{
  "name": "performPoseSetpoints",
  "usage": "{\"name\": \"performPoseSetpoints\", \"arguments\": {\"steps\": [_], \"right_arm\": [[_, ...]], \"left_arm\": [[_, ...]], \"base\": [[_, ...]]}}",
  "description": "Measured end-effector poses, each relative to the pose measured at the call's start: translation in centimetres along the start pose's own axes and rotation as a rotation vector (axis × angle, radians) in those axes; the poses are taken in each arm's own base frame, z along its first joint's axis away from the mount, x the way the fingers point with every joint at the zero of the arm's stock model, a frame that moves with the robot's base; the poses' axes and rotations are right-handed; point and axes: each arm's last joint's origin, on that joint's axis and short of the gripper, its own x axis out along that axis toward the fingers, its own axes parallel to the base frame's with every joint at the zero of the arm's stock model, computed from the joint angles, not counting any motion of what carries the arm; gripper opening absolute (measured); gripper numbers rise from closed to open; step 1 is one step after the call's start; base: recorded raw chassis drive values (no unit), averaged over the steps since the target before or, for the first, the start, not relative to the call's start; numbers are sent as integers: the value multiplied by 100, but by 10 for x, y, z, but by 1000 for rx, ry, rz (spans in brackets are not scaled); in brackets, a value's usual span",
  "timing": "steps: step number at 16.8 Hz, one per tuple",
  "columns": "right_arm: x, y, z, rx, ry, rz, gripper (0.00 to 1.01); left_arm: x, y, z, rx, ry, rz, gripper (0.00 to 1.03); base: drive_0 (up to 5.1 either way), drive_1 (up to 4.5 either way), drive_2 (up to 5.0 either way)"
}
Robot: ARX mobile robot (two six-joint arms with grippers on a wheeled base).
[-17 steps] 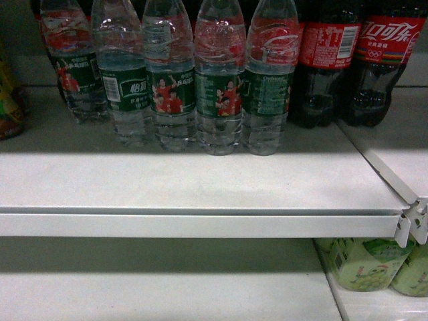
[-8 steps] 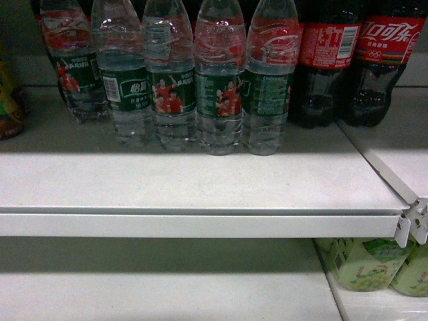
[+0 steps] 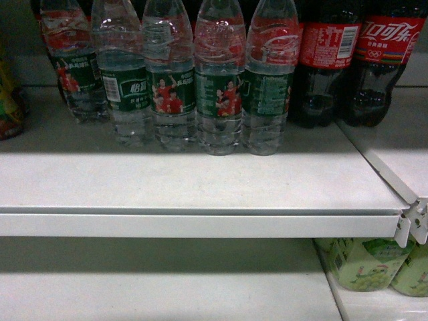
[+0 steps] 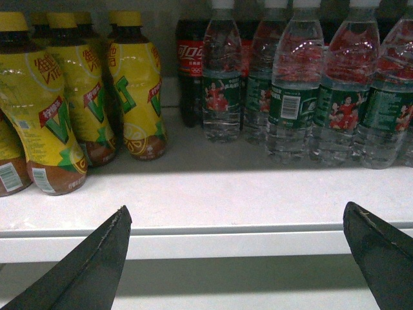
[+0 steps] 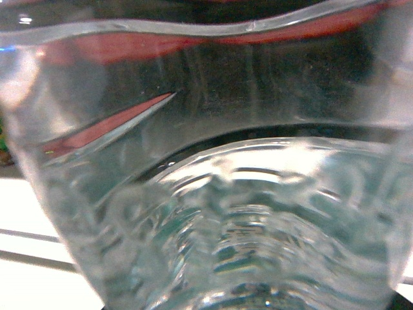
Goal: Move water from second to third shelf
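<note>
Several water bottles (image 3: 219, 87) with green labels stand in a row at the back of the white shelf (image 3: 200, 187); they also show in the left wrist view (image 4: 290, 97). My left gripper (image 4: 235, 216) hangs open in front of the shelf's front edge, its dark fingertips (image 4: 116, 232) far apart with nothing between them. One clear ribbed water bottle (image 5: 213, 213) fills the right wrist view, pressed close to the camera and hiding the right gripper's fingers. Neither gripper shows in the head view.
Dark cola bottles (image 3: 328, 60) with red labels stand right of the water. Yellow tea bottles (image 4: 77, 90) crowd the shelf's left side. Pale green cartons (image 3: 368, 264) sit on the lower shelf (image 3: 167, 287) at the right. A shelf joint (image 3: 414, 214) juts out at the right.
</note>
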Motion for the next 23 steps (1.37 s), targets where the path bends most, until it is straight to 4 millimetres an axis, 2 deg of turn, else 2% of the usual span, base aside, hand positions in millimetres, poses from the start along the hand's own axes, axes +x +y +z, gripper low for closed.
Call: {"name": "performPoseSetpoints", "arguments": {"steps": [23], "right_arm": [[0,0,-1,3,7,-1,42]], "left_arm": [[0,0,0,0,4,0,98]], "base": [[0,0,0]]}}
